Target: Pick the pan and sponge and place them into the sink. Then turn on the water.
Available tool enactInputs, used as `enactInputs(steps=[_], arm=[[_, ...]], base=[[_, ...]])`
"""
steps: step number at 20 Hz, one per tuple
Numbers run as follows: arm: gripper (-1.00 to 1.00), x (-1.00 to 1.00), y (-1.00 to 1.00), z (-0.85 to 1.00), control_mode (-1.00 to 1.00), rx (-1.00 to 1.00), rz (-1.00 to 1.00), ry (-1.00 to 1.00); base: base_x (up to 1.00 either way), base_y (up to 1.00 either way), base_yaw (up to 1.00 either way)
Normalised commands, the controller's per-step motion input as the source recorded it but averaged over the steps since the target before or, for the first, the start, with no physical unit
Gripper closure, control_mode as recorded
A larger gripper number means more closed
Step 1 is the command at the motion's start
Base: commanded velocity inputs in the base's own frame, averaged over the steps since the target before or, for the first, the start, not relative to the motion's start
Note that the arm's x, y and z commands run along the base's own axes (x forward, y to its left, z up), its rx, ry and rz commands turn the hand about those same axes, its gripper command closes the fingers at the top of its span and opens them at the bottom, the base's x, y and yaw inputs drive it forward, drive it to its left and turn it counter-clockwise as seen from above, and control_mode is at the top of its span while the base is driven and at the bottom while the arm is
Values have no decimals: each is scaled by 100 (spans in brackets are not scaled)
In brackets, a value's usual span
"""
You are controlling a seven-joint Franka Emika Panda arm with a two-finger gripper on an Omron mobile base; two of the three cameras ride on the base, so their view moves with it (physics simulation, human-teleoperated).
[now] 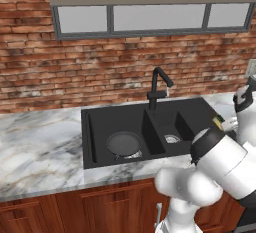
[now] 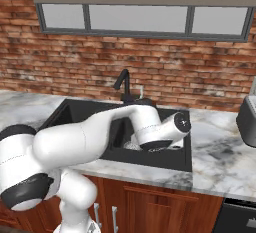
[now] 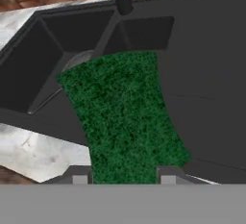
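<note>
- In the hand view my end effector (image 3: 125,177) grips the sponge (image 3: 122,117), green scrub side up, between its two tips, held over the black sink (image 3: 202,74).
- The left base view shows what the hand view hides: the pan (image 1: 124,143) lies in the sink's (image 1: 97,119) left basin, near the drain.
- There too, a yellow sliver of the sponge (image 1: 218,123) peeks past my arm at the sink's right edge.
- In the right base view my forearm crosses the sink (image 2: 175,159) and covers most of it.
- The faucet (image 1: 159,84) stands at the far rim; a toaster (image 2: 247,119) sits on the marble desk (image 2: 225,162) to the right.
</note>
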Motion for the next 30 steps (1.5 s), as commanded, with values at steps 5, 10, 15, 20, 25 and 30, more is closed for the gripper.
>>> enactInputs(steps=[5, 10, 15, 20, 25, 30], arm=[[100, 0, 100, 11, -100, -5, 24, 0], [100, 0, 100, 0, -100, -4, 19, 0], [100, 8, 100, 0, -100, -6, 11, 0], [100, 52, 100, 0, -100, -7, 1, 0], [100, 61, 100, -9, -100, -5, 0, 0], [100, 74, 78, -34, -100, -6, -2, 0]], base=[[0, 0, 0], [0, 0, 0], [0, 0, 0], [0, 0, 0], [0, 0, 0], [0, 0, 0]])
